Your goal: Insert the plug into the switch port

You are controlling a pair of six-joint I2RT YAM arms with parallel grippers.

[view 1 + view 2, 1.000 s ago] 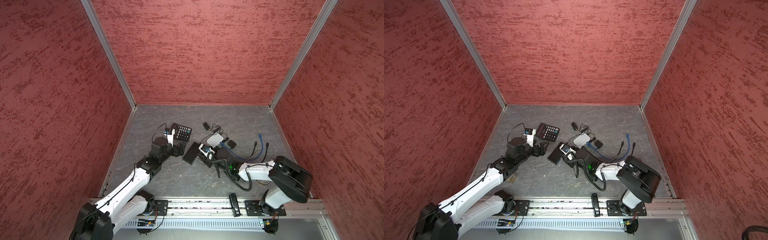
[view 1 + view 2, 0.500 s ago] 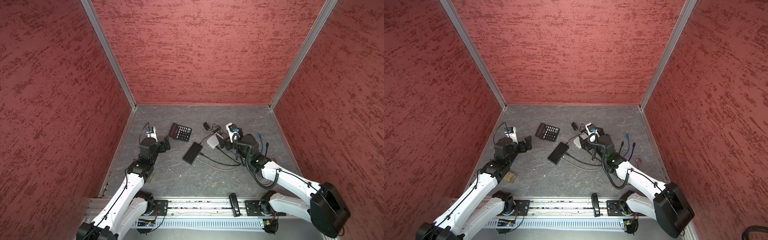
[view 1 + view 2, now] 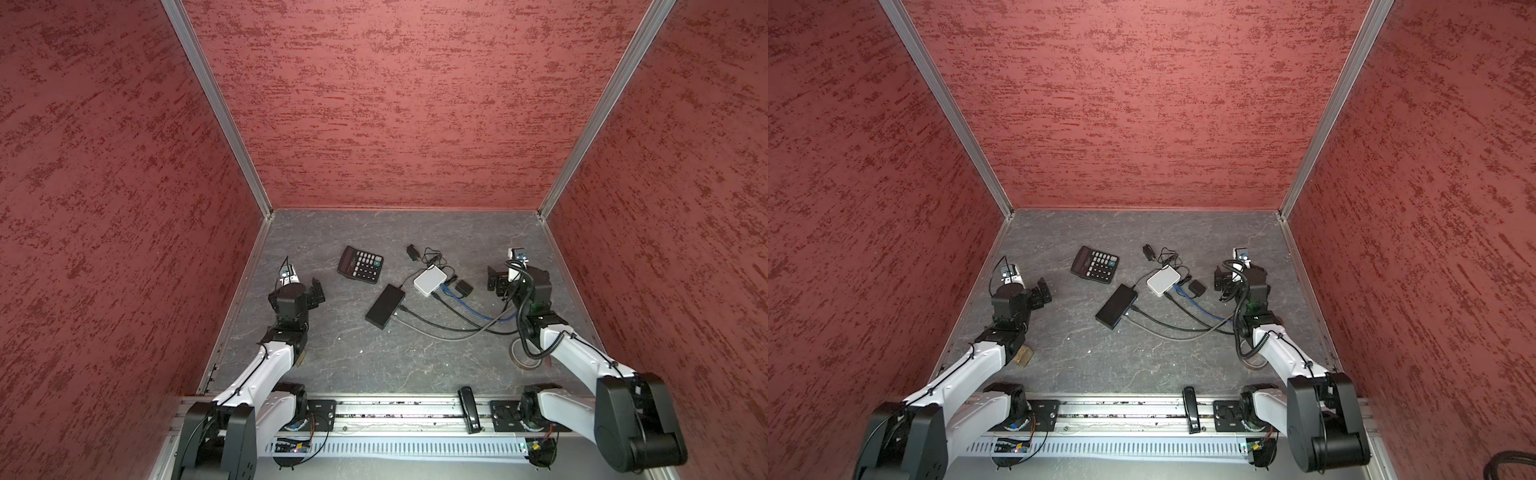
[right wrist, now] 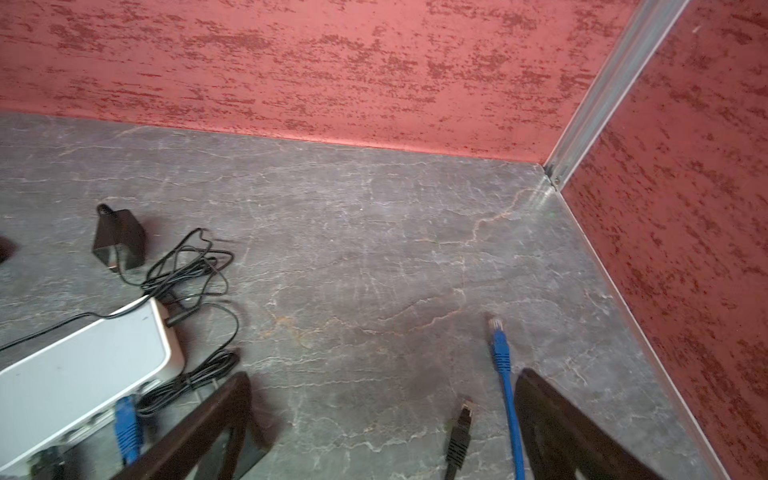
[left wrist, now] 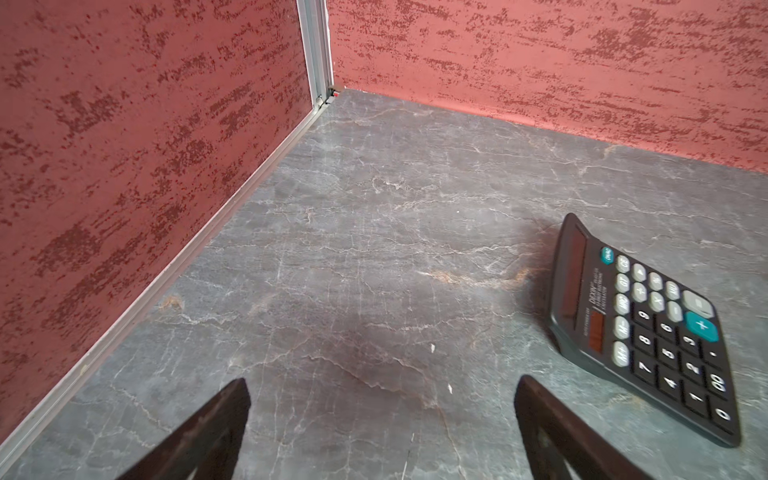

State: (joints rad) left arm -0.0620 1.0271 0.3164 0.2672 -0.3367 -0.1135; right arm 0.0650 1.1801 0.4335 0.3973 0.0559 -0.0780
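Both arms hang over the grey table (image 3: 374, 361), left claw (image 5: 382, 384) and right claw (image 4: 382, 382) spread wide and empty. The white switch (image 4: 83, 365) lies on one side of the right claw, a blue cable (image 4: 126, 424) already seated. The loose blue plug (image 4: 498, 336) lies just beside that claw's opposite finger (image 4: 552, 415), lengthwise along its reach, tip toward the back wall (image 4: 332, 62); the right arm is nearer. The switch's port face is cropped, free ports unclear.

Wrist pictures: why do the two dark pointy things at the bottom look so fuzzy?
In the left wrist view they are fingers of the left end effector, probably too close to focus, while the calculator stays sharp; in the right wrist view the right end effector blurs likewise, and the blue cable is clearer.
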